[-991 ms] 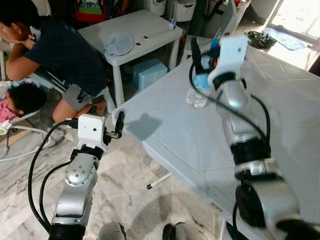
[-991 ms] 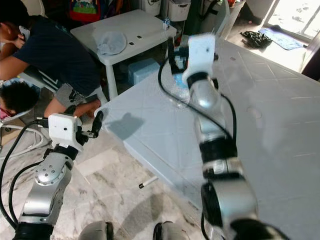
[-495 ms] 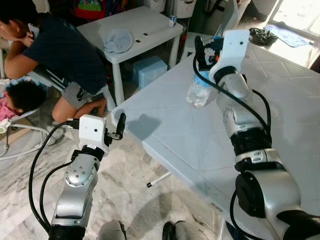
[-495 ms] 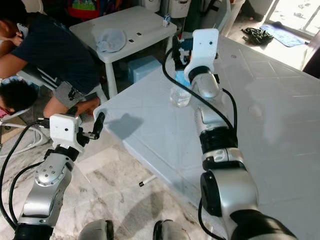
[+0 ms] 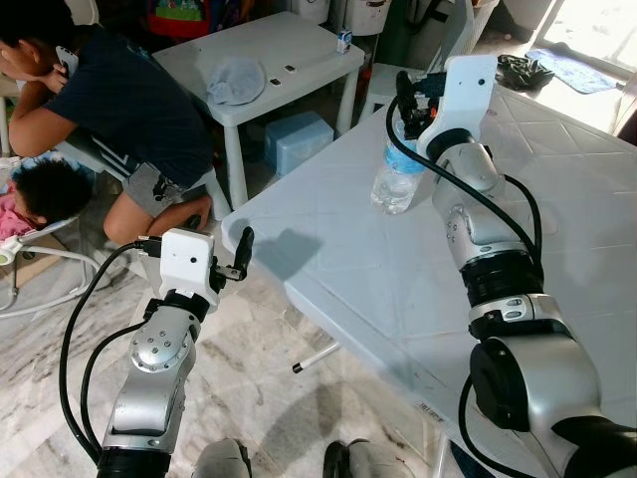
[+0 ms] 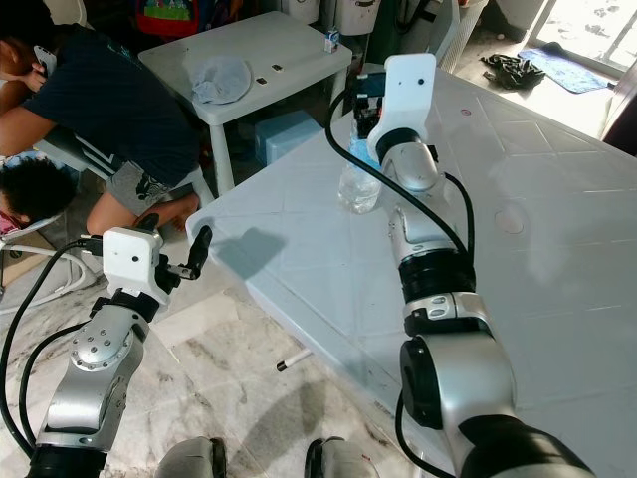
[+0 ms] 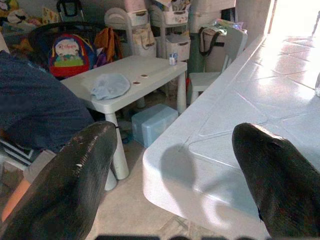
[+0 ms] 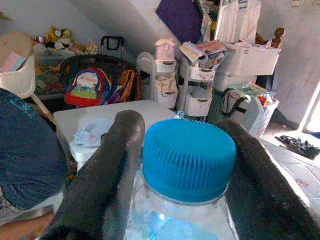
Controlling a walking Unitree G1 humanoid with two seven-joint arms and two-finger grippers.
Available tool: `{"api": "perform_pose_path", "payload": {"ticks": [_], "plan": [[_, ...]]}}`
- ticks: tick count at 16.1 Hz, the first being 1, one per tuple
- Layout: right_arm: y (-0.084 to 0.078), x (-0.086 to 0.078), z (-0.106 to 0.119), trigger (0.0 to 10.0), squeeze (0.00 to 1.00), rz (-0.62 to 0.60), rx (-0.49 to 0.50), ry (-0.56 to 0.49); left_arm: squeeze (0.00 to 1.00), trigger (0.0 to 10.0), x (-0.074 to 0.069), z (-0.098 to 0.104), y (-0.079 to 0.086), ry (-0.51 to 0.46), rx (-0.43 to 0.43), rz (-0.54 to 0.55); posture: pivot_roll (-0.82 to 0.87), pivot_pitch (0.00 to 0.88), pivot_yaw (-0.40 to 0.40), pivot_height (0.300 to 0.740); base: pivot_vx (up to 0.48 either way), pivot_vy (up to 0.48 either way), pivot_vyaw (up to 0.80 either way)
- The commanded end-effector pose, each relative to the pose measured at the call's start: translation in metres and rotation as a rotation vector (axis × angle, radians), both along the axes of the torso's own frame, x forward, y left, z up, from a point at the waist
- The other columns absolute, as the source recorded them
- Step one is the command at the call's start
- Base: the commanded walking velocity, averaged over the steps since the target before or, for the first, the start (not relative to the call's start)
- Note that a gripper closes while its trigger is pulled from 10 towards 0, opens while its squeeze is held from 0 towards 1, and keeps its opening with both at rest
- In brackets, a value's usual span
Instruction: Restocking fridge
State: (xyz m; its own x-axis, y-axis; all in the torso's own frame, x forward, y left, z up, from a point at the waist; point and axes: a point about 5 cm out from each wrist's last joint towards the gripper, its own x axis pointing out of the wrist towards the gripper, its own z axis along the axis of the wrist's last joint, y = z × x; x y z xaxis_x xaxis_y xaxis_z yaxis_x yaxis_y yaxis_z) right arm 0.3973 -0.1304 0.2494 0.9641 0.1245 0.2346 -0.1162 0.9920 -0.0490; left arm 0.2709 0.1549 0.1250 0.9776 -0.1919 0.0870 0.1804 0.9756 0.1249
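Our right gripper (image 8: 182,165) now steady, fingers pinching clear plastic bottle with blue cap (image 5: 396,177) upright on white tiled table (image 5: 398,289); left gripper (image 7: 175,175) unchanged, spread wide beside table corner.

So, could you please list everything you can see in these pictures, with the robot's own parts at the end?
water bottle: one, clear with a blue cap, upright on the big table
big table: one, white, before the robot
small table: one, white, beyond the big table's corner
cloth: one, pale blue, on the small table
box: one, pale blue, on the floor under the small table
backpack: one, red and blue, behind the small table
people: two, one in a dark shirt, bent over at the robot's left, and a small child in pink beside
right gripper: black fingers either side of the bottle's cap
left gripper: open, low by the big table's corner
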Motion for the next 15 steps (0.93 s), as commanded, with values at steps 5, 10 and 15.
{"api": "perform_pose_path", "payload": {"ticks": [5,10,15], "plan": [[-0.005,-0.014,0.011,0.0,0.00,0.030,-0.092,-0.018,0.00,10.0,0.000,-0.001,0.000,0.013,0.007,-0.007,0.08,0.098,-0.078,0.740,0.000,0.000,0.00],[-0.007,-0.043,-0.003,0.0,0.00,0.072,-0.115,0.066,0.00,10.0,0.004,-0.007,-0.004,0.052,0.013,-0.001,0.06,0.081,-0.071,0.740,0.000,0.000,0.00],[0.006,-0.078,-0.025,1.6,0.00,0.149,0.003,0.151,0.00,10.0,-0.001,-0.019,-0.005,0.101,-0.022,0.048,0.05,0.047,-0.064,0.740,0.000,0.000,0.00]]}}
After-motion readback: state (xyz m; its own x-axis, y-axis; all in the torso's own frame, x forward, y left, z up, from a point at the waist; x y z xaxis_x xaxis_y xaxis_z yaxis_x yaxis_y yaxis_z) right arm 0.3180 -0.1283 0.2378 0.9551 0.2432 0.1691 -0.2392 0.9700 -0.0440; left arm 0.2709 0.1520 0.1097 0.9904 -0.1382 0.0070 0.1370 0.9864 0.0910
